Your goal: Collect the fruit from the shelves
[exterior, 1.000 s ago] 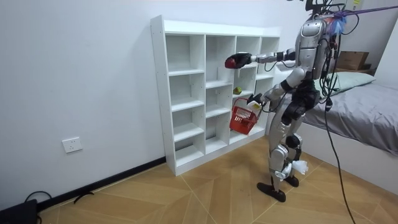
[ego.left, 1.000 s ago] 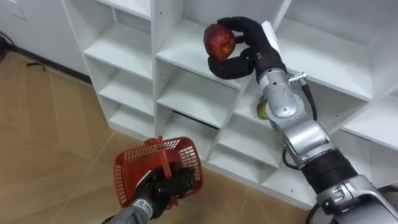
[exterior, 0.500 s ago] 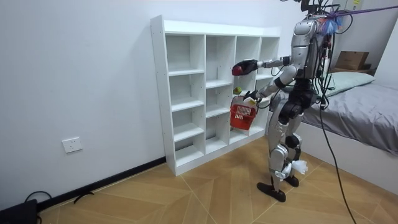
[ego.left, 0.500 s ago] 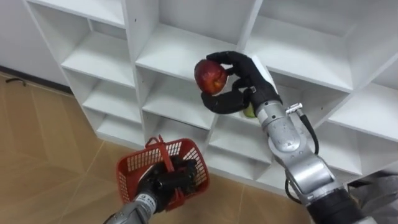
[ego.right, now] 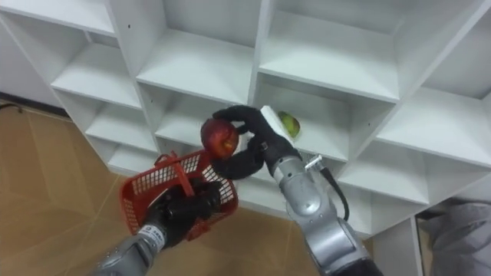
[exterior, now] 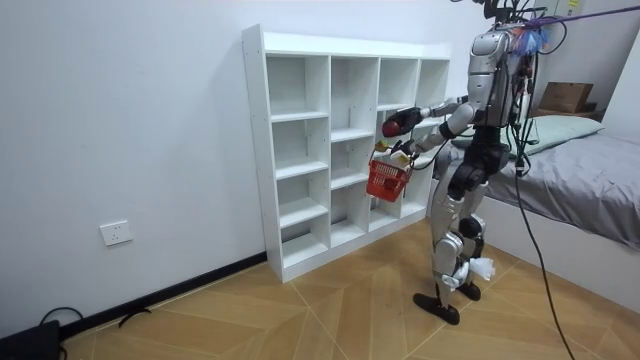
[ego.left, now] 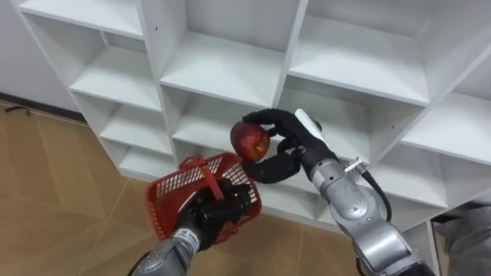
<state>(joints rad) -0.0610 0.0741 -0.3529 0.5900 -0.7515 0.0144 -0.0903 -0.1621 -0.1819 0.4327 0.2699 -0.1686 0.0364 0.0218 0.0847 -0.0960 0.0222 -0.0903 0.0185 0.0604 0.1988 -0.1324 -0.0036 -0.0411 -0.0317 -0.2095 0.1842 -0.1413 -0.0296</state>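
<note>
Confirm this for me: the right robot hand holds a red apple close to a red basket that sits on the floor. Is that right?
Not quite. The basket isn't on the floor: the left robot hand holds it up by its handle, as the left eye view shows. The rest stands: the right robot hand holds the red apple close to it.

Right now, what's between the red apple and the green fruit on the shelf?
The right hand, fingers curled round the apple; the green fruit lies on the shelf behind it. The right eye view shows this.
</note>
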